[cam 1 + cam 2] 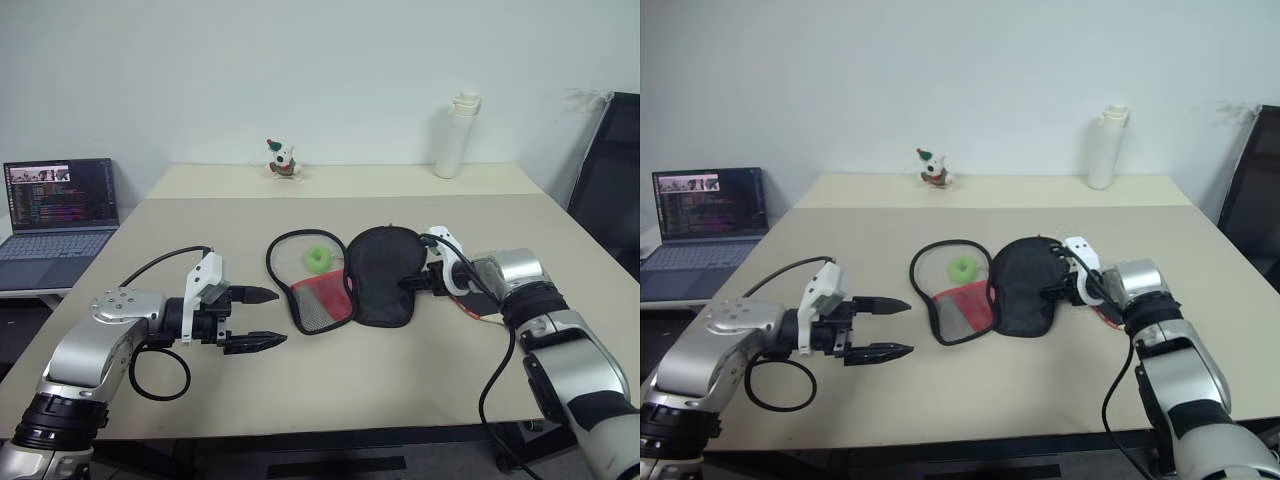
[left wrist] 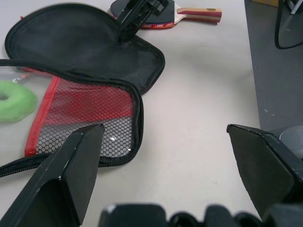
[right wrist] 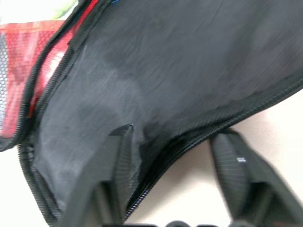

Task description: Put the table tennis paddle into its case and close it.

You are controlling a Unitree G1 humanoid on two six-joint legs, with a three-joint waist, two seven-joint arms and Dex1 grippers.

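Observation:
The case (image 1: pixel 385 275) lies unzipped and spread flat in the middle of the table. Its black flap is on the right. Its red mesh pocket (image 1: pixel 318 300) and green ball (image 1: pixel 319 260) are on the left. My right gripper (image 1: pixel 410 285) is at the flap's right edge, open, with the zipper edge between its fingers (image 3: pixel 118 156). The table tennis paddle (image 2: pixel 199 13) lies flat on the table just beyond that gripper, its wooden handle pointing away from the case. My left gripper (image 1: pixel 262 318) hovers open and holds nothing, left of the mesh pocket and pointing toward it.
A laptop (image 1: pixel 60 215) stands open on a side table at the left. A white bottle (image 1: pixel 457 135) and a small toy figure (image 1: pixel 284 160) stand on the far table. A black chair (image 1: pixel 610 190) is at the right edge.

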